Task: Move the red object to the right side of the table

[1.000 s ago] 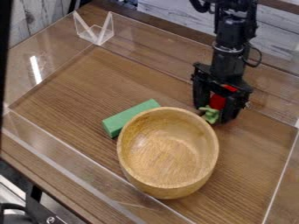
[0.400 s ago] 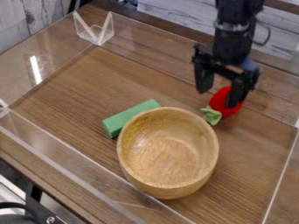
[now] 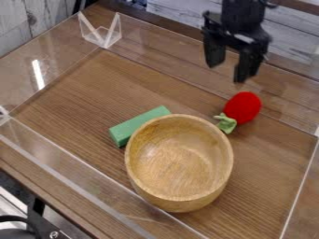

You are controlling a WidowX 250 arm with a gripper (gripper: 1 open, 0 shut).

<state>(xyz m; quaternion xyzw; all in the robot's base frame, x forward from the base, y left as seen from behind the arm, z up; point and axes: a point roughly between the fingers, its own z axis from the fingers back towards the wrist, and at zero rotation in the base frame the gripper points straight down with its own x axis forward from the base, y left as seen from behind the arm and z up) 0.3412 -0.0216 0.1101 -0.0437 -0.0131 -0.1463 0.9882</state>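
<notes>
The red object (image 3: 242, 106), a small red toy fruit with a light green leafy end, lies on the table (image 3: 137, 84) at the right side, just beyond the wooden bowl's rim. My gripper (image 3: 233, 59) hangs above and slightly behind it, pointing down. Its black fingers (image 3: 251, 63) stand apart and open, with nothing between them. The fruit rests free on the wood, clear of the fingers.
A large wooden bowl (image 3: 180, 161) sits at the front centre. A flat green block (image 3: 134, 125) lies against the bowl's left rim. Low clear acrylic walls (image 3: 50, 140) border the table. A small clear stand (image 3: 100, 31) is at the back left.
The gripper has risen off the red object and shifted slightly left, leaving the fruit lying on the table. The jaws stayed open throughout.
</notes>
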